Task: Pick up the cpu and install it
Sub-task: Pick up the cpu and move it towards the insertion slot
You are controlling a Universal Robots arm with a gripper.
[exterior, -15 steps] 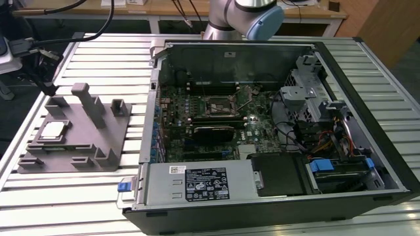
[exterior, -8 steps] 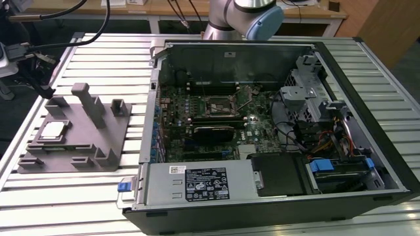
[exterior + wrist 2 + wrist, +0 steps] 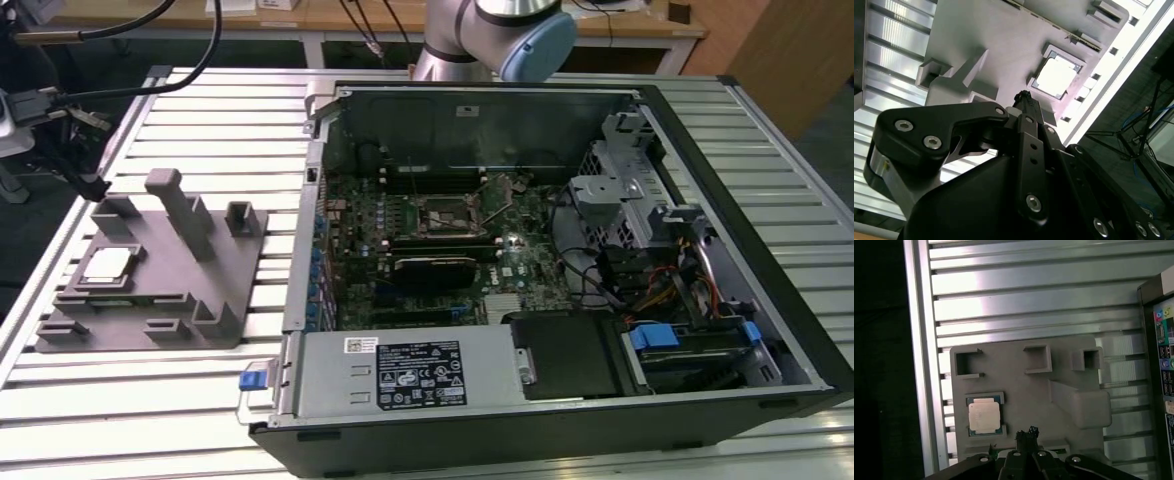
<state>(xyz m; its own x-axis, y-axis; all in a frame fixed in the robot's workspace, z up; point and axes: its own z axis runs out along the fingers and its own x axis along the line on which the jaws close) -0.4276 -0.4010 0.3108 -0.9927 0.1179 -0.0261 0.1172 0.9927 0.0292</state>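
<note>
Slatted table (image 3: 1029, 305) | cpu (image 3: 984, 416) in tray (image 3: 1019, 385) | fingers (image 3: 1026, 435) pressed together, empty | exterior view: open case (image 3: 534, 440)

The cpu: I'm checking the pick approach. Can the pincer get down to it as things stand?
Probably yes. The cpu lies uncovered on the grey tray, and the pincer hangs over the tray close by, with nothing between them.

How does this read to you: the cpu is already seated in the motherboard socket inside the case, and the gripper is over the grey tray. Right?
Not quite. The cpu is not in the motherboard socket; it lies in its recess on the grey tray, as the first wrist view shows. The gripper is indeed over the grey tray.
</note>
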